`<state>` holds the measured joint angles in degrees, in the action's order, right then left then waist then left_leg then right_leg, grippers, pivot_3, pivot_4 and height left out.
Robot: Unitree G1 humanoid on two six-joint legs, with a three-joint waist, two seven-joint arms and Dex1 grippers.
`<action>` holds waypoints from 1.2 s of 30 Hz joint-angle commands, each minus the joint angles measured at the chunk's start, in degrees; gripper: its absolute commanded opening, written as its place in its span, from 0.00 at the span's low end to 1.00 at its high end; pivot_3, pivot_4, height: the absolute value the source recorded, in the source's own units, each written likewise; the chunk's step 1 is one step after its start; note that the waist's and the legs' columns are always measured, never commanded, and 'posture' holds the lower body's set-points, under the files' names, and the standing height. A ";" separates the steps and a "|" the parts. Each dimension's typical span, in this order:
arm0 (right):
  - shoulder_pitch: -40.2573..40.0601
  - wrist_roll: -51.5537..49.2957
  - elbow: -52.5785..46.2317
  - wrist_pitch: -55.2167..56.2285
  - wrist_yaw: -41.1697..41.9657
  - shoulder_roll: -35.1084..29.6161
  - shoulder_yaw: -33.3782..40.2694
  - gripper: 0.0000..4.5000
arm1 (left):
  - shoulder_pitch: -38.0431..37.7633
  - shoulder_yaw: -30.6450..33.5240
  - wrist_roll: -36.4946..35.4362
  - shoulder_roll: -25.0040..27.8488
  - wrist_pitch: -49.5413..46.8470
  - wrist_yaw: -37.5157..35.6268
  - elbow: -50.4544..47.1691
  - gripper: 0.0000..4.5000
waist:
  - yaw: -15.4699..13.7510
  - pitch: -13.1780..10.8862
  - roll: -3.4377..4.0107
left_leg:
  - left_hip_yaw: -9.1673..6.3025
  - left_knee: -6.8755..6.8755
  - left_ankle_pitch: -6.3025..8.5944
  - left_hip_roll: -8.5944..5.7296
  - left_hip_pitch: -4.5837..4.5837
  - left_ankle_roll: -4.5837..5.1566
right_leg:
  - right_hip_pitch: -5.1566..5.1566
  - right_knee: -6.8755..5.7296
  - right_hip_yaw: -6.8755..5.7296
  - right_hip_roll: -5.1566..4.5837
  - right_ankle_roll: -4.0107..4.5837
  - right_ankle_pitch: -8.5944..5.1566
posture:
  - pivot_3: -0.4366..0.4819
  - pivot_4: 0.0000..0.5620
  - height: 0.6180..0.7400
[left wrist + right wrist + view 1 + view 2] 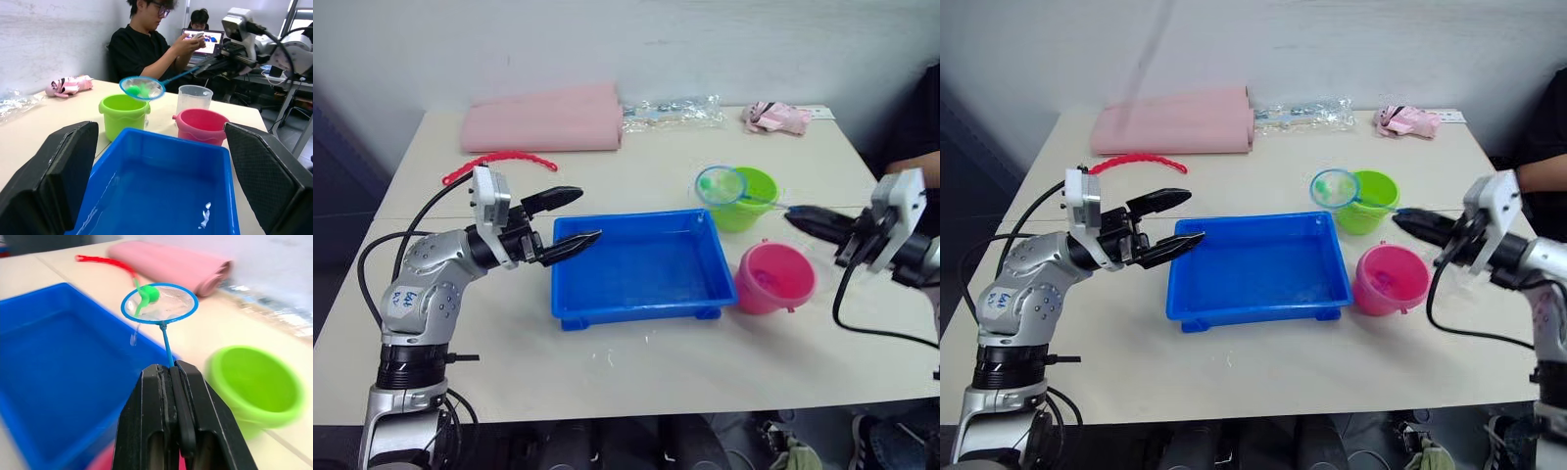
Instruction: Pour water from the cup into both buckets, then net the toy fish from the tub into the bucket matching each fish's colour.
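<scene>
While the left pincer point(570, 217) hangs w/ fingers spread wide at the left rim of the tub point(636, 294), the tub itself sits mid-surface, nearest of the containers; 1 tub, water in it, no fish seen inside. Just right of it stands 1 pink bucket point(773, 277), and beyond that 1 lime green bucket point(749, 201), so 2 buckets, close together by the tub's right end. Right pincer point(800, 217) is clamped tight on the handle of the net point(721, 184); the hoop hovers at the green bucket's left rim, approx. over the tub's far right corner, w/ 1 green fish point(148, 293) in the mesh. In the left wrist view, 1 clear cup point(194, 98) stands behind the pink bucket. Farther back on the surface point(636, 362): 1 red beaded strip point(499, 163), 1 pink folded cloth point(543, 119), 1 clear plastic bag point(671, 111), 1 small pink toy point(776, 117). Behind the surface, 2 persons; nearer one point(146, 44) holds a phone.
</scene>
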<state>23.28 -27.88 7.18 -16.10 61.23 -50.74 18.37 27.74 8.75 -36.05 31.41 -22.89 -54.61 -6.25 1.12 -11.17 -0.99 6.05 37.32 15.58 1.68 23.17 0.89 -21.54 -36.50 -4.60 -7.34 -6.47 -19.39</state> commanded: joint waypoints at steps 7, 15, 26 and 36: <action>12.81 17.53 23.54 21.39 -3.74 -3.65 -6.93 0.00 | 0.41 -0.53 0.06 -0.83 0.82 0.27 -1.41 0.99 | 0.39 0.00 0.00 | 0.04 -0.01 -0.02 0.01 0.00 -0.02 | -0.01 -0.01 0.02 0.03 0.00 0.00 | 0.48 0.27 1.00; 18.66 38.19 34.98 47.67 -19.81 -6.52 -16.73 0.00 | -0.68 -1.25 0.47 -1.59 1.28 0.15 -1.91 0.99 | 0.43 -0.02 0.03 | 0.05 0.00 -0.03 0.01 0.01 -0.05 | -0.03 -0.01 0.04 0.01 0.00 0.00 | 0.48 0.27 1.00; 25.29 61.82 39.76 58.63 -40.72 -13.17 -27.60 0.00 | -0.95 -2.61 1.28 -1.01 1.70 -0.24 -2.55 0.99 | 0.50 -0.05 0.09 | 0.06 0.03 -0.06 0.01 0.01 -0.11 | -0.06 0.04 0.09 0.00 0.00 -0.01 | 0.48 0.27 1.00; 27.75 67.03 40.99 64.59 -44.79 -14.88 -32.29 0.00 | -1.65 -3.69 3.83 -0.43 4.84 -2.42 -1.58 0.99 | 0.50 -0.05 0.09 | 0.06 0.02 -0.07 0.03 0.01 -0.12 | -0.06 0.06 0.09 0.03 0.01 -0.01 | 0.48 0.27 1.00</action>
<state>49.65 38.97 47.98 47.36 17.37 -63.39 -14.35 26.21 5.24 -32.59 30.40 -19.45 -56.33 -6.44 1.62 -11.23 -0.90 6.11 37.34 15.51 1.71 23.17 0.77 -21.60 -36.45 -4.51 -7.31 -6.46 -19.40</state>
